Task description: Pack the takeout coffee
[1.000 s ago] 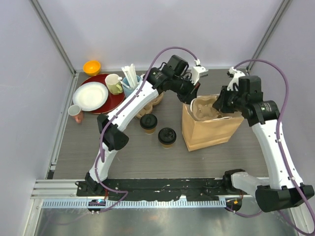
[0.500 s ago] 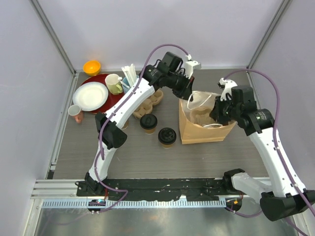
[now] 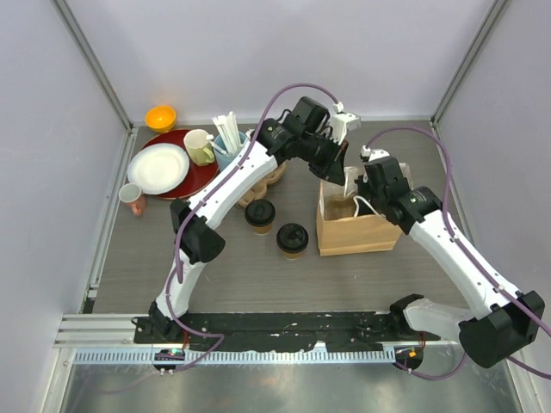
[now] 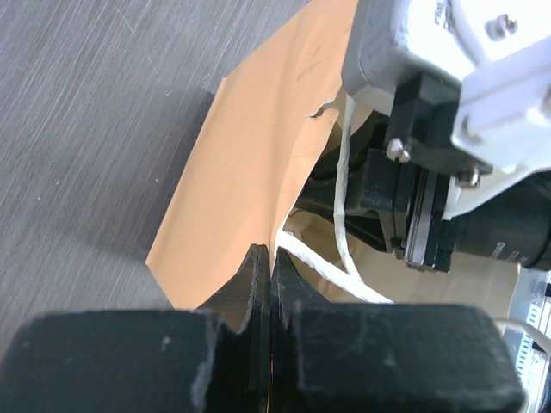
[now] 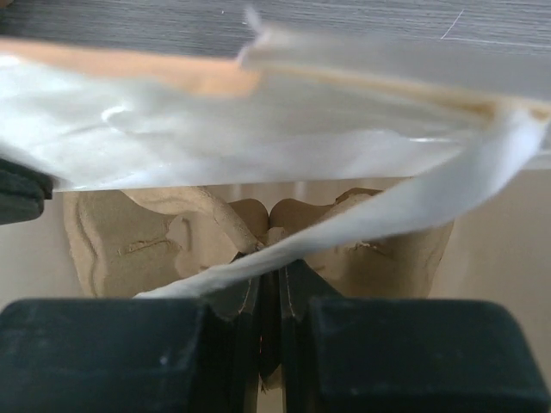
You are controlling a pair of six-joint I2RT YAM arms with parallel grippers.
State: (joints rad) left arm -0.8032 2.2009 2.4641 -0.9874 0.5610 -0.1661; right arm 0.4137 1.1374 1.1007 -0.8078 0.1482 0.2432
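Top view: the takeout coffee is two kraft cups with black lids, the far cup (image 3: 260,213) and the near cup (image 3: 293,238), both upright on the bench (image 3: 172,267) just left of the paper bag (image 3: 357,234) and outside it; the bag stands upright right of centre with its mouth open; the left hand (image 3: 339,175) reaches to the bag's far left rim, the right hand (image 3: 358,194) dips into the mouth from the right; a pulp carrier (image 3: 274,175) lies far of the cups, partly hidden by the left arm; at far left a red tray (image 3: 200,179) bears a white plate (image 3: 157,168) and a yellow-green mug (image 3: 200,146), with a light blue cup (image 3: 228,155) of white sticks just right of it; an orange bowl (image 3: 160,116) sits beyond the tray, a small pink cup (image 3: 132,198) beside it on the left.

Left wrist view: the left hand (image 4: 269,258) has its fingers pressed together, pinching the bag's (image 4: 258,155) top edge; a white handle (image 4: 343,189) hangs just beside the grip; the other arm's wrist fills the upper right.

Right wrist view: the white handle crosses in front of the right hand's fingers and runs up to the right; below, inside the bag, the hand is closed tight on a second pulp carrier (image 5: 112,241); no cup shows in it.
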